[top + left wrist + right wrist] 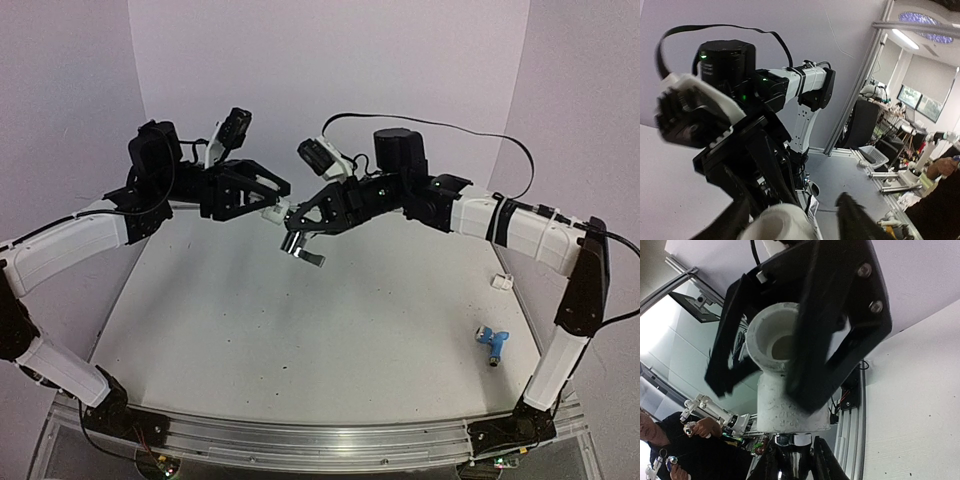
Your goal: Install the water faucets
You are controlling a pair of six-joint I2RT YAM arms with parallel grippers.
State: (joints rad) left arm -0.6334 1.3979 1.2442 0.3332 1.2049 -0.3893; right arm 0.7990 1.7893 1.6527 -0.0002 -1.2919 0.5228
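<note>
I am in a robotics lab. My arms [70, 245] are bolted to an aluminium rail [320, 438] at the near edge of a white table [300, 340]. Plain pale panels [330, 60] wall the table in on the far side and on the left and right. Beyond the panels, an aluminium post [860, 85] stands at the edge of an open room. That room has strip lights [905, 39] on the ceiling, monitors [920, 102], benches [890, 175] crowded with gear, and a person [940, 200] in dark clothes close by.
</note>
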